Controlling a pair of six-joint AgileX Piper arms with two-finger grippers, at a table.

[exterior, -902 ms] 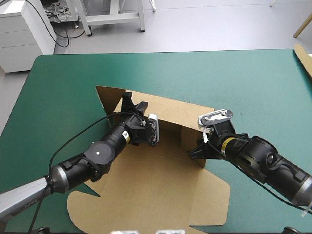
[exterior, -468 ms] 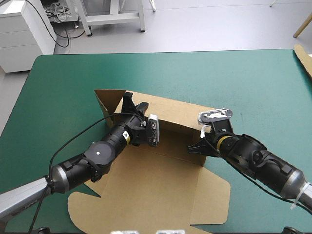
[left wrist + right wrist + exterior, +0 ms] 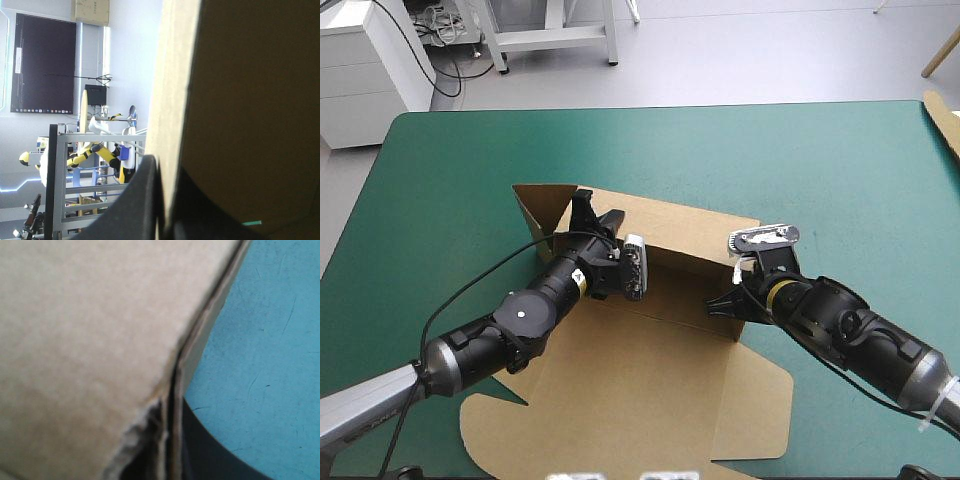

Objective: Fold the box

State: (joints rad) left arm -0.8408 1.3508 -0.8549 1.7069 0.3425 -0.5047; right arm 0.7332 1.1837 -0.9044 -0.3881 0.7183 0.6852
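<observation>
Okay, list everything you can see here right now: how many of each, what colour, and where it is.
box: one, brown, middle of the table, far wall raised, near flaps lying flat.
table cover: one, teal-green, under the box.
spare board: one edge showing, brown, at the table's far right corner.
left hand: one, black, shut on the box at the left end of its raised wall.
right hand: one, black, shut on the box at the right end of that wall.
</observation>
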